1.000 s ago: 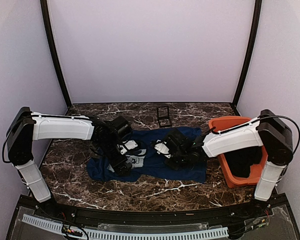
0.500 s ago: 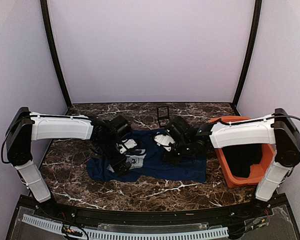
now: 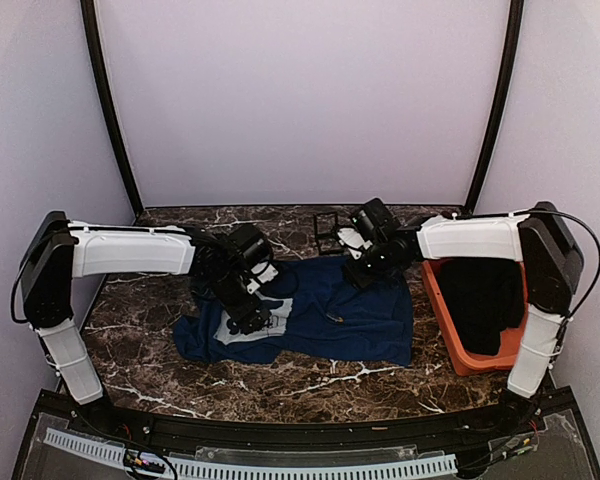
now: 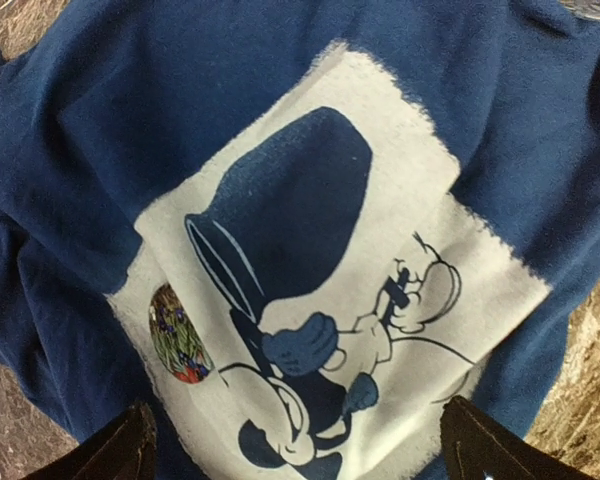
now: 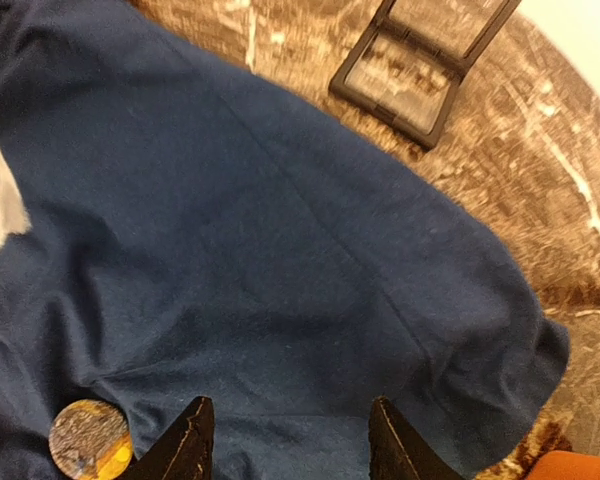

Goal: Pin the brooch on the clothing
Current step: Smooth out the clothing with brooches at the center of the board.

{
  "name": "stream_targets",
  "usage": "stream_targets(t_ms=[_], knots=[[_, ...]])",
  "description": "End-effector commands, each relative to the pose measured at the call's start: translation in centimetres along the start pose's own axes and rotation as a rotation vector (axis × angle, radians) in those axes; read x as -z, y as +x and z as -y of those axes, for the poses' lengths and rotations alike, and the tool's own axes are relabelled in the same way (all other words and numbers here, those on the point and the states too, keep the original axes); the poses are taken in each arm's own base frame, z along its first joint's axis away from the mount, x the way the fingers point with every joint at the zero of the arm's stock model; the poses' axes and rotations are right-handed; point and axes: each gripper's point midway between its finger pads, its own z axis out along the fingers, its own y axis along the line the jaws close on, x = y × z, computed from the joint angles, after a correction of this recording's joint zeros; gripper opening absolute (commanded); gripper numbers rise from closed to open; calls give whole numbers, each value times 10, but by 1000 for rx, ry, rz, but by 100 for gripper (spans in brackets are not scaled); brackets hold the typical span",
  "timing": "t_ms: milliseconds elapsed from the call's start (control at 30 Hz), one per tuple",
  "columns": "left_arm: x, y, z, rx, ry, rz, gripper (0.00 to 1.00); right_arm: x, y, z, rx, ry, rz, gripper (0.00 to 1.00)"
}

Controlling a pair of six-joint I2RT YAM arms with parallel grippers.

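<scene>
Clothing (image 3: 370, 325): a navy T-shirt is spread on the marble table (image 3: 280, 385) at the middle of the overhead view, with its sleeves at its left end.
Print (image 4: 380, 280): a pale cartoon panel is seen on the shirt, left of centre in the overhead view, and fills most of the left wrist view.
Brooch (image 5: 90, 440): a small round disc with a greyish-gold face is laid on the navy cloth in the lower left corner of the right wrist view. It is just beside the left-hand fingertip there, outside the jaws, and is gripped by nothing.
Left gripper (image 4: 305, 448): it is held over the print. Its fingers (image 4: 125, 445) are seen at the two bottom corners of its view, set wide apart, with only cloth between them.
Right gripper (image 5: 290, 440): it is held over the upper right part of the shirt. The jaws are parted and nothing is clamped between them.
Case (image 5: 420, 60): a small black hinged case is lying open on the marble just past the shirt's edge, at the top of the right wrist view.
Bin (image 3: 445, 330): an orange bin is placed at the right edge of the table, and a black garment (image 3: 480, 300) is lying inside it.
</scene>
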Motion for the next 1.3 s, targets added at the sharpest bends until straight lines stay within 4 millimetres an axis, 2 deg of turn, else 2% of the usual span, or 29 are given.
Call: stream_targets(t_ms=[0,133,367,633,767,867,933,1000,1167,1267], knots=[[-10,-6,-8,3,-83,-16,99,-15,-2,14,-39,31,-29,51],[-33,19,-2,-61,-130,-134,99,-36,4,24,-91,18,-63,51],[-42,65,6,-141,-158,-290,99,-70,18,29,-121,8,-112,51],[-24,97,10,-172,-113,-367,99,-107,48,66,-218,66,-198,50],[-16,115,10,-192,-98,-410,99,-115,46,82,-216,89,-196,50],[-14,121,8,-199,-103,-421,99,-119,36,84,-186,87,-181,49],[-15,117,7,-197,-112,-412,99,-113,26,80,-177,58,-155,49],[-14,104,8,-182,-114,-372,99,-97,11,72,-174,25,-106,49],[8,37,7,-125,-112,-158,99,-41,-25,64,-158,0,-4,50],[31,-3,4,-104,-121,-25,99,-14,-32,62,-158,-2,-2,51]])
